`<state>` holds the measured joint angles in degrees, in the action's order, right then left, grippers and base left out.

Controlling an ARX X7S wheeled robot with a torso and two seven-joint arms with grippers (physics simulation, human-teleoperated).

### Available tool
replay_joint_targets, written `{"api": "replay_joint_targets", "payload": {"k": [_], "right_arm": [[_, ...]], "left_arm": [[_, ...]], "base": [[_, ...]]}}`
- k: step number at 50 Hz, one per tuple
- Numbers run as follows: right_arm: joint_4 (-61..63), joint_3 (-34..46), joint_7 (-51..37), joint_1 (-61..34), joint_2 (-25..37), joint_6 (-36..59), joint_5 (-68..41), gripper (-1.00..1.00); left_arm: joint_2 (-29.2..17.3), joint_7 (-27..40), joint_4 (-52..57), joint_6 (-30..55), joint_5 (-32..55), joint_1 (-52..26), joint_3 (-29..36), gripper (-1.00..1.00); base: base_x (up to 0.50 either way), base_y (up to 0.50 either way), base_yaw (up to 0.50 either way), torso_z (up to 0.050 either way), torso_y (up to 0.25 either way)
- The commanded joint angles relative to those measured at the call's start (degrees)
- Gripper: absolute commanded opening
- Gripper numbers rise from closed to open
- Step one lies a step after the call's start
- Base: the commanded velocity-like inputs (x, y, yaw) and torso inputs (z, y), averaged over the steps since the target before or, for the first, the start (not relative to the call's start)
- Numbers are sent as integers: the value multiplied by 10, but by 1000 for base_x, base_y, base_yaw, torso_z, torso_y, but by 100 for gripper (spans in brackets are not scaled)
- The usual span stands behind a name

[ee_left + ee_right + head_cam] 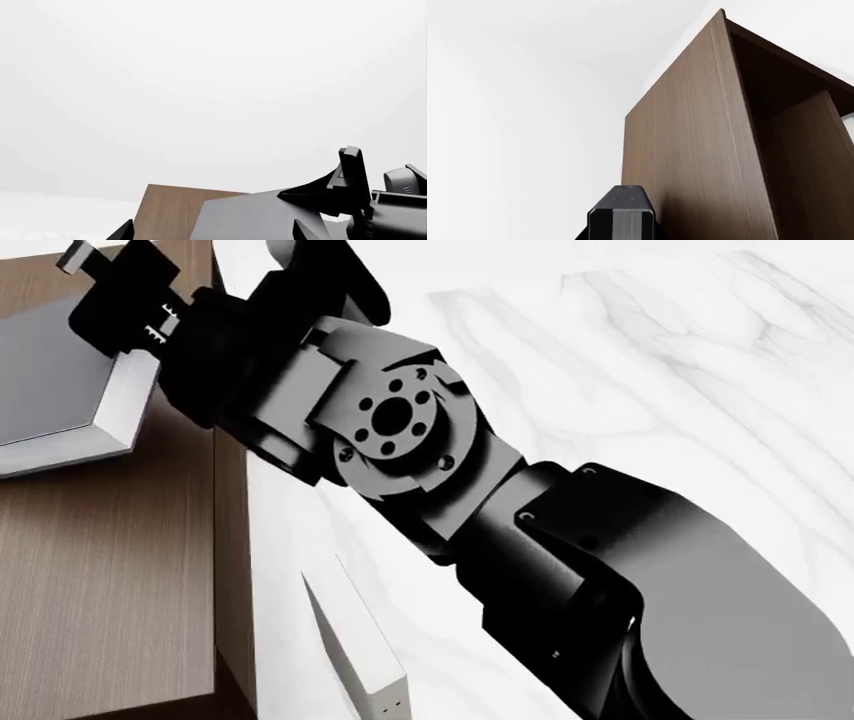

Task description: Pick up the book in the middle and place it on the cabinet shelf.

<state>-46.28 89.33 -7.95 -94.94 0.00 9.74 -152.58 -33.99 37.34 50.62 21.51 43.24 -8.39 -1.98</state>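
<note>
The dark grey book (pixel 47 370) with white page edges lies flat on the cabinet shelf's brown top (pixel 107 590). A black arm (pixel 400 430) reaches from the lower right to the book's right edge; it is my right arm. In the left wrist view my left gripper (pixel 213 234) is open, its two tips wide apart over the book (pixel 253 220) and the wooden top (pixel 167 210). Another black gripper part (pixel 350 180) stands by the book's far side. My right gripper (pixel 620 217) is shut with nothing in it, facing the cabinet's side panel (pixel 694 150).
An off-white book (pixel 354 660) stands on its edge on the white marble surface (pixel 601 340) just right of the cabinet. The cabinet's dark open front with a divider (pixel 807 150) shows in the right wrist view.
</note>
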Motion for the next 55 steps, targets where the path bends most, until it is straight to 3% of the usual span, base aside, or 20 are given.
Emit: {"api": "replay_joint_targets", "payload": {"k": [1, 39, 55], "right_arm": [[-16, 23, -2, 0, 0, 0, 27, 100], [-113, 27, 27, -10, 2, 35, 16, 100], [1, 6, 8, 11, 85, -35, 25, 100]], "left_arm": [[-1, 1, 0, -1, 0, 0, 1, 100], [-3, 1, -2, -7, -11, 3, 15, 100], [-6, 3, -4, -7, -15, 1, 18, 100]], "base": [[0, 0, 0, 0, 0], [0, 0, 0, 0, 1], [0, 0, 0, 0, 0]]}}
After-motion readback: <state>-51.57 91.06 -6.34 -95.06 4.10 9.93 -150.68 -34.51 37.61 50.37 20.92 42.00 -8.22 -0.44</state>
